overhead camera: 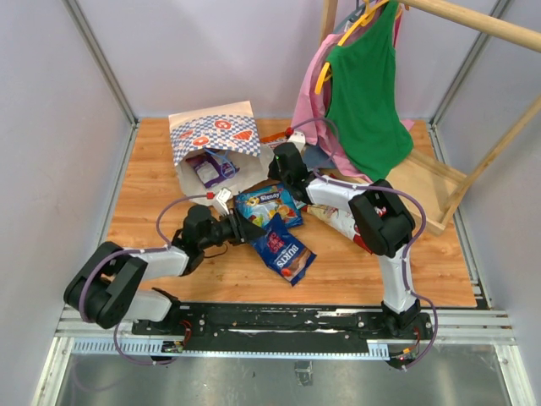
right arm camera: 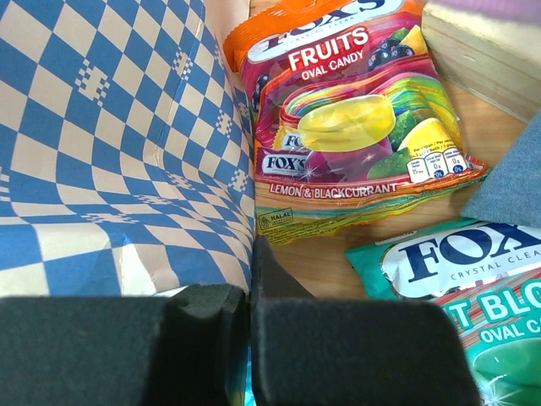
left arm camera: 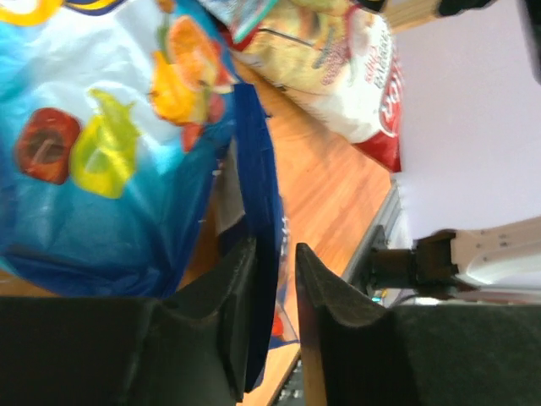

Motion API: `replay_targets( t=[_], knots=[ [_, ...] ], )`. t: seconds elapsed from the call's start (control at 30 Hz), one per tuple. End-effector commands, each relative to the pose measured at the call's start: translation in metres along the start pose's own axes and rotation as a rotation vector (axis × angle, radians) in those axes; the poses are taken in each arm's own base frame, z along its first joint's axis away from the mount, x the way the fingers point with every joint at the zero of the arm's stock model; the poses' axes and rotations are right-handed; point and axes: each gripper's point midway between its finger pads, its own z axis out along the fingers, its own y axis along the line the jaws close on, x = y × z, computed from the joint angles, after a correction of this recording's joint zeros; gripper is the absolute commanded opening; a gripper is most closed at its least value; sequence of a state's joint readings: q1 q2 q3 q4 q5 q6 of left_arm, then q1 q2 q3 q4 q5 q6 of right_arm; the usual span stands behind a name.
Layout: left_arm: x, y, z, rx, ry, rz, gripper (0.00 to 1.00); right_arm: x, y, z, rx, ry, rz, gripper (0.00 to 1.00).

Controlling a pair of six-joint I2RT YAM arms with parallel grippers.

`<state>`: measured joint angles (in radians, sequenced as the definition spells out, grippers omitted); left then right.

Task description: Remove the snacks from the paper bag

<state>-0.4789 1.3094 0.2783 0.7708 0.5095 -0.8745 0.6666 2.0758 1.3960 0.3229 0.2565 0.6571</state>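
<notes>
While the paper bag lies on its side at the back of the wooden table, mouth toward the arms, one purple packet sits in that mouth.

Out of the bag, on the table:
- a light-blue fruit-printed packet, just in front of the bag;
- a dark-blue packet, touching it on the near side;
- a red-and-white packet, partly under the right arm;
- an orange fruit-candy packet and a green packet, both just beside the bag's wall in the right wrist view.

Left gripper: low between the two blue packets. Its fingers stand slightly parted, with a dark-blue packet edge in the slot, against one finger and with a sliver of gap to the other (which of the two blue packets owns that edge cannot be told).

Right gripper: at the bag's right edge, fingers pressed together. The checked paper runs up to their seam; whether any paper is pinched cannot be told.

Green and pink garments hang on a wooden rack at back right.
</notes>
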Motion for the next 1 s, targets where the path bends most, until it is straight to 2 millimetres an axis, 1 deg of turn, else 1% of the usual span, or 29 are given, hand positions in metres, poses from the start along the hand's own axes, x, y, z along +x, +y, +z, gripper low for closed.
replay_targets(
  t=[0.0, 0.03, 0.1, 0.13, 0.17, 0.2, 0.23, 0.3, 0.37, 0.43, 0.5, 0.6, 0.77, 0.87, 0.97],
  knots=[
    [-0.001, 0.018, 0.006, -0.072, -0.023, 0.019, 0.47, 0.001, 0.006, 0.001, -0.008, 0.002, -0.028, 0.01],
    [-0.005, 0.019, 0.007, -0.091, -0.026, 0.032, 0.56, 0.000, 0.006, 0.000, -0.008, 0.001, -0.031, 0.01],
    [-0.019, 0.015, 0.007, -0.137, -0.039, 0.081, 0.81, -0.003, 0.006, -0.002, -0.011, -0.002, -0.038, 0.01],
    [-0.029, 0.010, 0.005, -0.160, -0.047, 0.111, 0.89, -0.005, 0.007, -0.003, -0.013, -0.005, -0.042, 0.01],
    [-0.040, 0.001, 0.002, -0.178, -0.058, 0.150, 0.95, -0.007, 0.007, -0.004, -0.013, -0.007, -0.047, 0.01],
    [-0.055, -0.012, -0.002, -0.192, -0.080, 0.196, 0.98, -0.008, 0.008, -0.005, -0.015, -0.009, -0.052, 0.01],
    [-0.074, -0.026, -0.008, -0.222, -0.108, 0.234, 0.99, -0.010, 0.008, -0.005, -0.015, -0.011, -0.055, 0.01],
    [-0.105, -0.044, -0.024, -0.291, -0.184, 0.312, 1.00, -0.012, 0.011, -0.005, -0.020, -0.010, -0.056, 0.01],
    [-0.132, -0.049, -0.042, -0.382, -0.262, 0.354, 1.00, -0.012, 0.013, -0.005, -0.028, -0.007, -0.056, 0.01],
    [-0.144, -0.042, -0.055, -0.449, -0.290, 0.375, 1.00, -0.012, 0.014, -0.005, -0.033, -0.005, -0.056, 0.01],
    [-0.149, -0.025, -0.064, -0.501, -0.294, 0.358, 1.00, -0.012, 0.013, -0.006, -0.030, -0.003, -0.058, 0.01],
    [-0.141, -0.005, -0.071, -0.516, -0.276, 0.308, 1.00, -0.014, 0.011, -0.007, -0.028, -0.004, -0.059, 0.01],
    [-0.131, 0.018, -0.084, -0.507, -0.308, 0.233, 1.00, -0.016, 0.007, -0.007, -0.026, -0.003, -0.048, 0.01],
    [-0.124, 0.036, -0.087, -0.501, -0.309, 0.174, 0.96, -0.014, 0.008, -0.006, -0.033, 0.004, -0.045, 0.01],
    [-0.118, 0.053, -0.083, -0.483, -0.296, 0.119, 0.93, -0.012, 0.010, -0.006, -0.040, 0.008, -0.043, 0.01]
  ],
)
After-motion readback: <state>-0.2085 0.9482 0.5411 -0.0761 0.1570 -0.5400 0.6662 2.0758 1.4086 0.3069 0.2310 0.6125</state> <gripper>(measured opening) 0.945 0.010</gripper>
